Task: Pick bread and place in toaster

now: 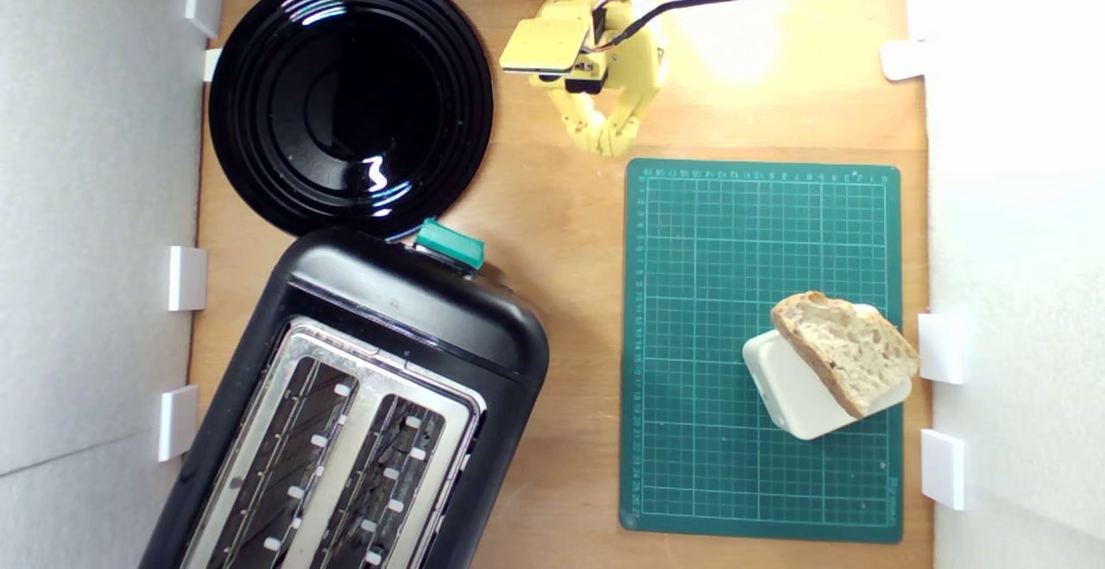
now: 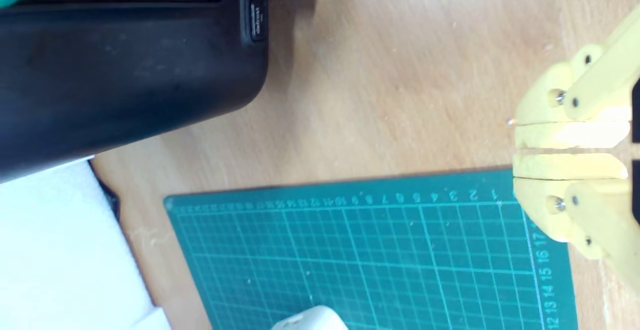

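The gripper (image 1: 609,148) hangs empty, jaws closed together, just off the mat's (image 1: 691,431) upper edge. The bread (image 1: 844,350) leans on a white box (image 1: 798,396) at the mat's right edge, diagonally away toward the exterior view's lower right.

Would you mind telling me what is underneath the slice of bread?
The bread leans on a white plastic box, which sits on the green cutting mat. The part of the box under the bread is hidden.
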You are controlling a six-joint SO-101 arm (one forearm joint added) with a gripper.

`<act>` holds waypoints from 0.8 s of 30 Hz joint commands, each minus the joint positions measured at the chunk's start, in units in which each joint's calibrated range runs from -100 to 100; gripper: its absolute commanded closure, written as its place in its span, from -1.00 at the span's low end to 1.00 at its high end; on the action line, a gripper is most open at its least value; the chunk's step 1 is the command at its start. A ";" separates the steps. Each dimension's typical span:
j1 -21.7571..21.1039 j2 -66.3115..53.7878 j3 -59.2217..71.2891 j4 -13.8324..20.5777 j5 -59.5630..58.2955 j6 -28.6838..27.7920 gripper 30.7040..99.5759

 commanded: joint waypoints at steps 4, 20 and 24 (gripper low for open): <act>0.70 10.02 -5.00 -9.05 -15.56 -0.27 0.98; -2.60 19.34 -4.46 -11.50 -27.16 -3.20 0.98; -4.70 21.67 -3.82 -2.07 -34.50 -11.73 0.98</act>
